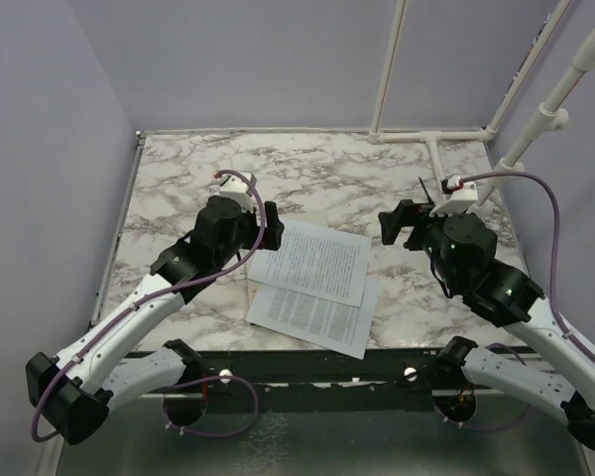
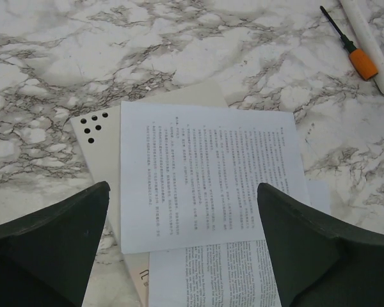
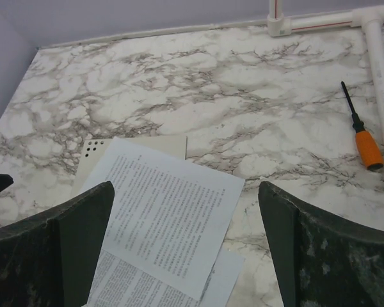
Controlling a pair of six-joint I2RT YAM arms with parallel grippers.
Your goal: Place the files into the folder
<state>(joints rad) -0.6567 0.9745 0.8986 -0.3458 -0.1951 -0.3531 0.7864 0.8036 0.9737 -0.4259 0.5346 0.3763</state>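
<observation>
White files (image 1: 317, 270) lie just ahead of left end effector (image 1: 271, 226) (jaws agape).

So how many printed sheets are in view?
2. The top sheet overlaps the second sheet, which sticks out on the near side. Both lie askew over the folder; more could hide beneath.
</observation>
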